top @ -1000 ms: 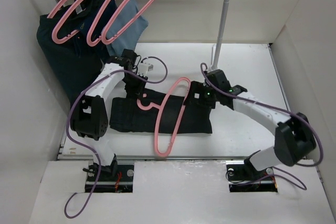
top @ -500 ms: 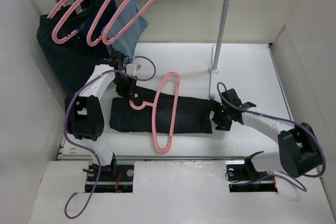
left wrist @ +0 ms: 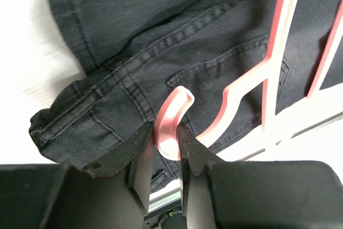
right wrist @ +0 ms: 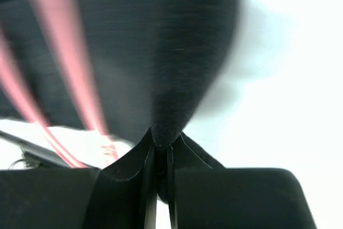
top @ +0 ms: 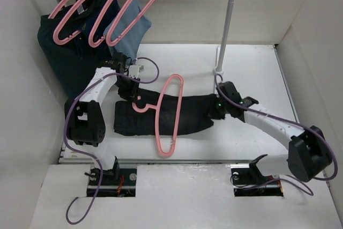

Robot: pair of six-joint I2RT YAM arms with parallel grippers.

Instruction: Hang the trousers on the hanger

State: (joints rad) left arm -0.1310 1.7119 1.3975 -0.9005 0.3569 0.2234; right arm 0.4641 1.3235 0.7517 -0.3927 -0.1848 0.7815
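So: your left claw point(left wrist: 162, 146) clamps hanger point(left wrist: 172, 112) hook, right claw point(right wrist: 161, 143) pinches trousers point(top: 142, 119) end; trousers flat on counter point(top: 257, 73), draping not yet done.

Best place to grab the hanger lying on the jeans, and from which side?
The hook, from the hanger's top end, pinching the thin strip's two sides, as the left gripper has it. The rest of the frame slants over the trousers.
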